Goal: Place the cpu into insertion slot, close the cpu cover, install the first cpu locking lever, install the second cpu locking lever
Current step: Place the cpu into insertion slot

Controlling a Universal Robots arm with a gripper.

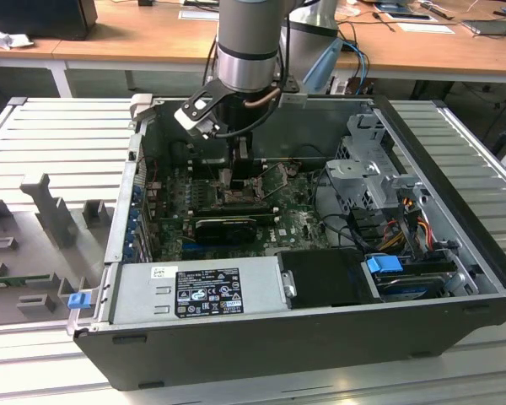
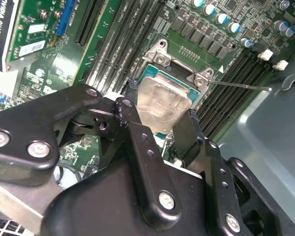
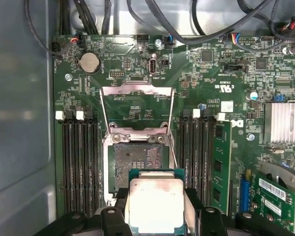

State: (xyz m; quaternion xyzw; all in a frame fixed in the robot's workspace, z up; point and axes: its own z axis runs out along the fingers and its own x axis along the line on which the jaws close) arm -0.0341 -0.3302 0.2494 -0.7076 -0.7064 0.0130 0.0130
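My gripper is shut on the cpu, a silvery square chip held by two opposite edges between black fingers. The cpu hangs tilted just above the insertion slot, overlapping its near edge, and the dark contact field under it is bare. The cpu cover is swung open and lies back over the green board beyond the socket. A thin wire locking lever sticks out sideways, released. In the exterior view the gripper reaches down into the open computer case.
Black memory slots flank the socket on both sides, one holding a green module. A black graphics card, a grey power supply, a drive cage and loose cables crowd the case.
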